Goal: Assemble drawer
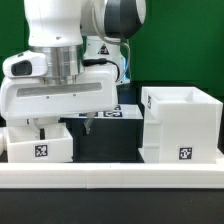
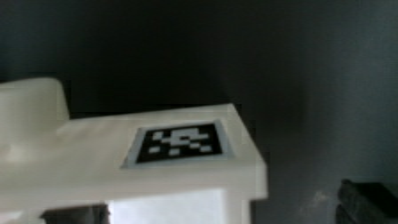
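A small white drawer tray (image 1: 40,147) with a black-and-white tag stands at the exterior view's left. The tall white housing box (image 1: 182,122), open at the top and tagged low on its front, stands at the right. My gripper (image 1: 63,125) hangs just above the tray's right part, jaws apart. In the wrist view the tray (image 2: 89,140) fills the lower left of the picture with its tag facing the camera. My gripper (image 2: 210,208) straddles its right wall; a dark fingertip (image 2: 365,200) stands clear of the tray's side. A second tray is not in view.
A long low white rail (image 1: 120,178) runs across the front of the black table. The marker board (image 1: 125,112) lies at the back, partly behind the arm. A green wall stands behind the scene.
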You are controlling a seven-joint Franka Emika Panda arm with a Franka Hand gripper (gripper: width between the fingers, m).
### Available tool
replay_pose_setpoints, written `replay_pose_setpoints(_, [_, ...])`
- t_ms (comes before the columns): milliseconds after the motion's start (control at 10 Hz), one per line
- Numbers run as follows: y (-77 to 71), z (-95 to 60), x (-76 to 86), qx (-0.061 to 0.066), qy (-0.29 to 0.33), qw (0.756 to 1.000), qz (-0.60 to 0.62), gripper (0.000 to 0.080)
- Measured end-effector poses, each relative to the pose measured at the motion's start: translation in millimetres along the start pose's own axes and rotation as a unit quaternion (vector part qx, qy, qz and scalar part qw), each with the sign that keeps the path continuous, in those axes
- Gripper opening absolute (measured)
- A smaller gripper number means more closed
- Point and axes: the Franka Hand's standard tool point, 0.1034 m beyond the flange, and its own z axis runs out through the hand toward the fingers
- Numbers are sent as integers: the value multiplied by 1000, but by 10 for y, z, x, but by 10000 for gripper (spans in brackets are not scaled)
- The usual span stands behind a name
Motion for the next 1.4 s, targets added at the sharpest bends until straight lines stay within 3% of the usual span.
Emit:
replay_pose_setpoints(100, [2,23,-12,0,-2,1000,0,649])
replay_pose_setpoints(200, [-1,24,-11,0,-2,1000,0,500])
replay_pose_setpoints(300, [0,25,-12,1,-2,1000,0,500])
replay_pose_setpoints(500, [-1,25,-13,1,-2,1000,0,224])
replay_pose_setpoints(600, [-1,26,-13,1,-2,1000,0,224])
replay_pose_setpoints(700, [-23,27,-6,2,-3,1000,-2,63])
replay_pose_setpoints(1100, [-29,14,5,2,-2,1000,-2,41])
replay_pose_setpoints(1200, [-95,-58,25,8,-4,1000,-7,41])
replay_pose_setpoints(1400, [-213,-279,112,7,5,999,-34,41])
